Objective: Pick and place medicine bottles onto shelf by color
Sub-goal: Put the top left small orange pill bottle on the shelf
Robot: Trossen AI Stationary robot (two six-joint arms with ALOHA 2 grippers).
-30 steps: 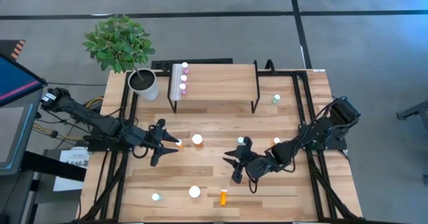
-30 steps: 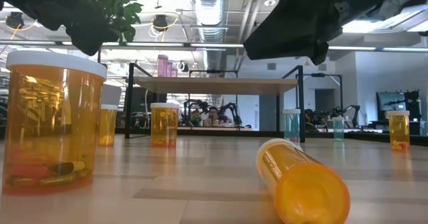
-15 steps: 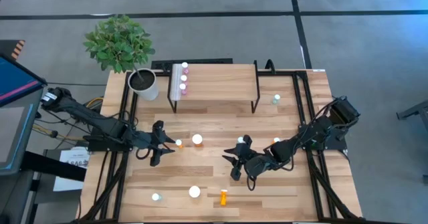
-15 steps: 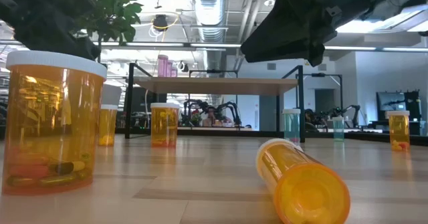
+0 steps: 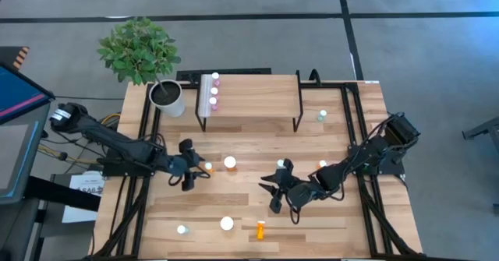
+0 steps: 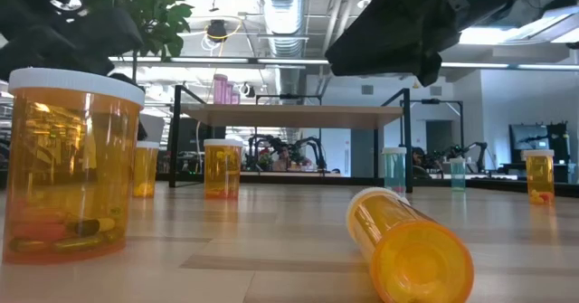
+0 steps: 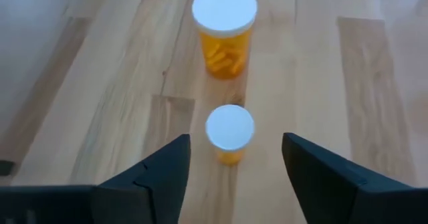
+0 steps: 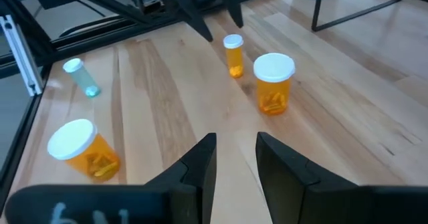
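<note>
The small raised shelf [image 5: 253, 97] with its light wood top and thin black legs stands at the counter's twelve o'clock side and carries three tiny pink bottles [image 5: 214, 91] in a row along its nine o'clock edge. That looks like the only colour group placed so far; the rest of the shelf top is bare.

Most bottles remain on the light wooden counter [image 5: 343, 214]. A tiny orange bottle with a pale cap [image 7: 229, 133] stands just left of centre, with a larger orange bottle with a wide white cap [image 5: 230, 164] just beside it at three o'clock. Another wide-capped orange bottle [image 5: 226, 223] sits towards six o'clock, a tiny orange one [image 5: 260, 230] lies on its side next to it, and a teal-green bottle [image 5: 182, 231] lies further towards seven o'clock. Another teal bottle [image 5: 321, 116] stands at two o'clock beside the shelf.

The left hand [image 7: 231, 160] is about half open just short of the tiny orange bottle without touching it, so this seems to be the next pick. The right hand [image 8: 235, 158], narrowly parted and holding nothing, waits at the counter's centre.
</note>
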